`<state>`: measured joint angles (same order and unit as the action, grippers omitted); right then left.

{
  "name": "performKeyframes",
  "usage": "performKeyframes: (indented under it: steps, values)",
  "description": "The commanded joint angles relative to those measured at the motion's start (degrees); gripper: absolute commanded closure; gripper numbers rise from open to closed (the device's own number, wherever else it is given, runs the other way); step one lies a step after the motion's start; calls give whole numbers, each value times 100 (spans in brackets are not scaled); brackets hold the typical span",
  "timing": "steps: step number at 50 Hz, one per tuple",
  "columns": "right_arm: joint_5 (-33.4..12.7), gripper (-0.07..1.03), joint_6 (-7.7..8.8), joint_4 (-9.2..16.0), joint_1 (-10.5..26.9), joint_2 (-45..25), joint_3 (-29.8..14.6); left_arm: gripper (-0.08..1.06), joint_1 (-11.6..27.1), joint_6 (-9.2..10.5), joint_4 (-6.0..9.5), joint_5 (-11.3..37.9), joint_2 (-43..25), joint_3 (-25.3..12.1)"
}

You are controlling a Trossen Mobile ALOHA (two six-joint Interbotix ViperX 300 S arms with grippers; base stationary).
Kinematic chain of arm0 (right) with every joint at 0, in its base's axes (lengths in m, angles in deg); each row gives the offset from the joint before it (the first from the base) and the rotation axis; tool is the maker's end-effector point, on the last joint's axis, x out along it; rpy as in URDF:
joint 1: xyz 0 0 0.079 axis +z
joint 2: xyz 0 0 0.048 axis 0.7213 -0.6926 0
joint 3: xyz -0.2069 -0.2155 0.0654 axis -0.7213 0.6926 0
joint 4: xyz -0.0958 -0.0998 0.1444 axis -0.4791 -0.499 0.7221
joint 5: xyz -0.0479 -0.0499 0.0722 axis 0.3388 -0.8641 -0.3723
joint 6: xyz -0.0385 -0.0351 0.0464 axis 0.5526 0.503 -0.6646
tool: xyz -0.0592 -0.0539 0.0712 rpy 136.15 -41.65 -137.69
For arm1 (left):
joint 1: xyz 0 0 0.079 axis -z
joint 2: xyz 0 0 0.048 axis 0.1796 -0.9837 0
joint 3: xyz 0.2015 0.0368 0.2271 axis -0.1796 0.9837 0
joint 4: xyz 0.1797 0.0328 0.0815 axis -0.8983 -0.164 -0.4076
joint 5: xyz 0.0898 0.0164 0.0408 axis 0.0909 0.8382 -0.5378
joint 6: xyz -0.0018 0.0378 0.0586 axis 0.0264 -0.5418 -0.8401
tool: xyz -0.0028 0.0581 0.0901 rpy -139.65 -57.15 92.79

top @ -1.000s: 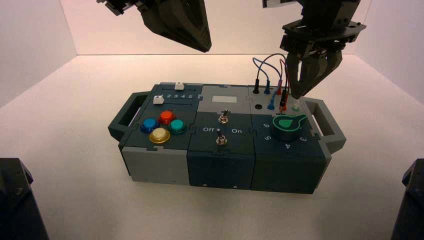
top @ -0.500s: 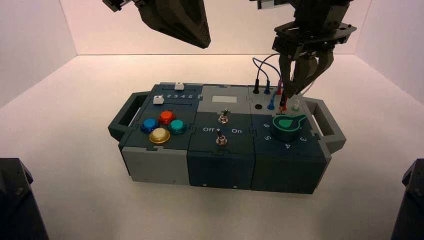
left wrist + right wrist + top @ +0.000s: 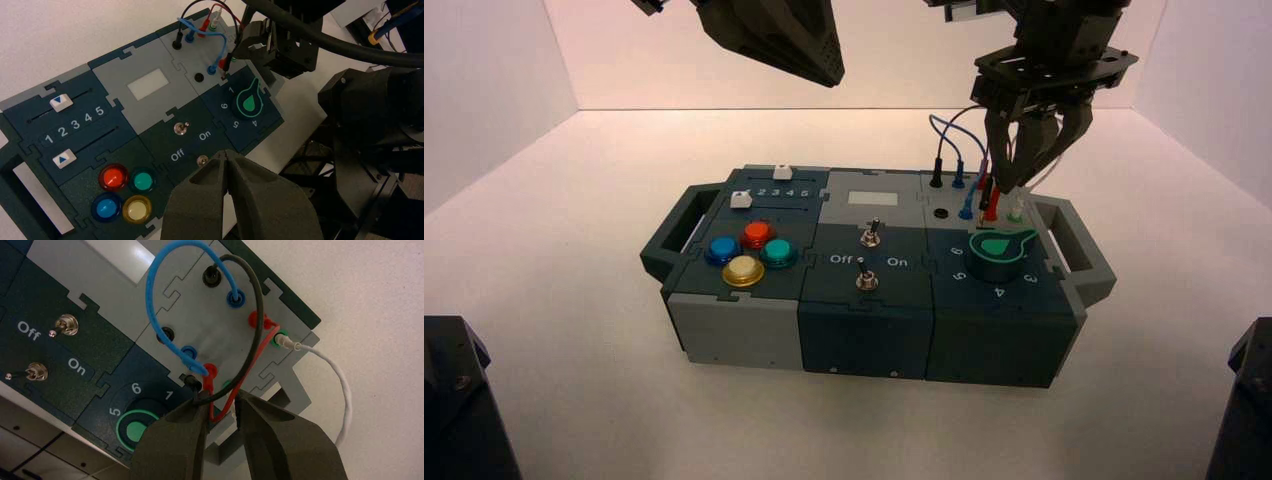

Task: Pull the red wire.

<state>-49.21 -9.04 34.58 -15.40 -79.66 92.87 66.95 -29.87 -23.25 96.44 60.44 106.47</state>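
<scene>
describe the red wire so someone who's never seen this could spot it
Find the box's light grey panel of sockets, past the green-topped knob on the robot's right. There, a thin red cable runs between two red sockets, partly crossed by a black cable. It is the only red one: its neighbours are black, blue and white.

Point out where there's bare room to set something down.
Bare table lies between the box's front and the camera, and beyond the box's left handle. Crowded: the socket panel, where wires loop under the right gripper.
</scene>
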Motion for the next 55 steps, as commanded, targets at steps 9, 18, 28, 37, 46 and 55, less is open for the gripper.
performKeyframes:
  steps: [9,18,28,37,46,55]
  values:
    - [70,67,-26,0,-35,-220,-202,101,18,-9,-35,9,88,-105]
    - [70,66,-35,9,-35,-264,-229,101,18,-18,-26,18,105,-105]
    - [35,66,-53,44,-35,-264,-220,101,18,-9,-35,18,105,-105]
    - [-97,66,-70,53,-35,-229,-193,101,18,-18,-44,18,114,-114]
    - [-211,66,-88,62,-35,-105,-185,101,18,-18,-44,18,114,-123]
    - [-290,66,-97,114,-26,-9,-167,101,18,-18,-44,9,141,-132]
